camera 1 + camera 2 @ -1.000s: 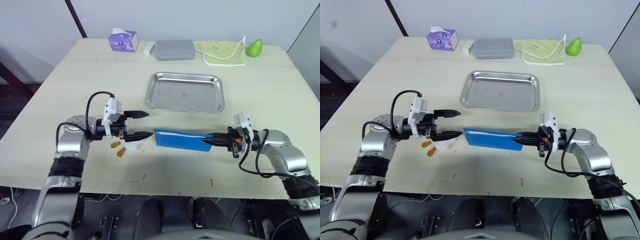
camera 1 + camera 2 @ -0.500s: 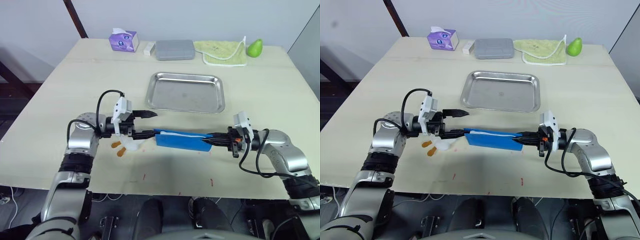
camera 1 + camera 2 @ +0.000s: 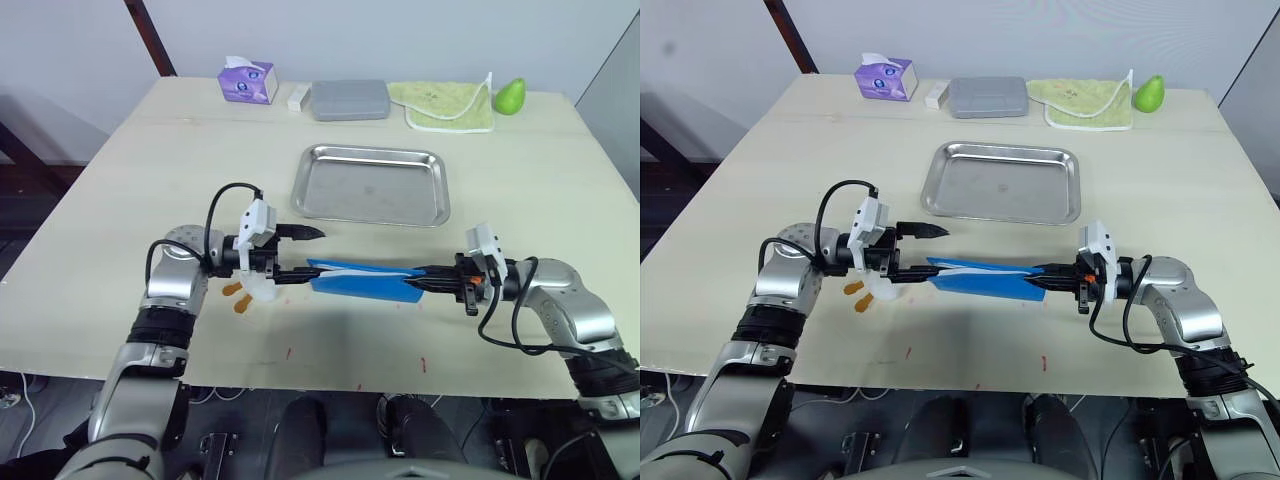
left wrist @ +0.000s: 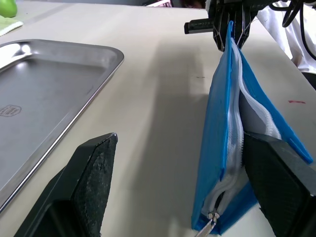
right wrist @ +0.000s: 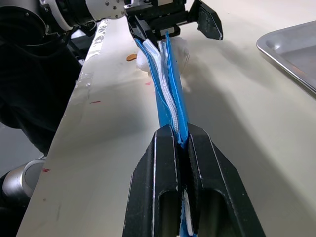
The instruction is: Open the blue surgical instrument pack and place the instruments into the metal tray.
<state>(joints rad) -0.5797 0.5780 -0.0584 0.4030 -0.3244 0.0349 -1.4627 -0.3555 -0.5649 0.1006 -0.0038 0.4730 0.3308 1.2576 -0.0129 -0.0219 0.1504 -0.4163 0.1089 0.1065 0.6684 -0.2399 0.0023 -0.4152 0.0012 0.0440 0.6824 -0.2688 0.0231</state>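
Hanging between the two end effectors, the pack (image 3: 362, 281) reads as a soft, light pouch: thin blue skin, whitish lining and a white zipper line along its upper edge. It sags little, so whatever is inside probably gives it some stiffness, and I judge the instruments, not visible now, to be thin hard metal that would slide and clatter once the mouth gapes. The skin looks smooth and likely slippery, so a pinch on a seam or on the zipper band should hold better than one on the flat face. It sits over the middle of the table's near half, closer to the near edge than the tray (image 3: 372, 185), which lies empty towards the table's far side.

The right end effector (image 3: 420, 282) has its two fingers pressed together on the pack's right end; in the right wrist view the blue fabric and white lining come out from between the closed pads. That grip looks firm enough to anchor the pouch.

The left end effector (image 3: 302, 252) is spread wide at the pack's left end. In the left wrist view one finger (image 4: 89, 177) stands off on the tray side with bare table between it and the pouch, while the other finger (image 4: 279, 177) lies against the near face of the pack near the zipper end. So it touches on one side but grips nothing yet. A small zipper pull (image 4: 212, 216) shows at the near corner, a sensible place to take hold.
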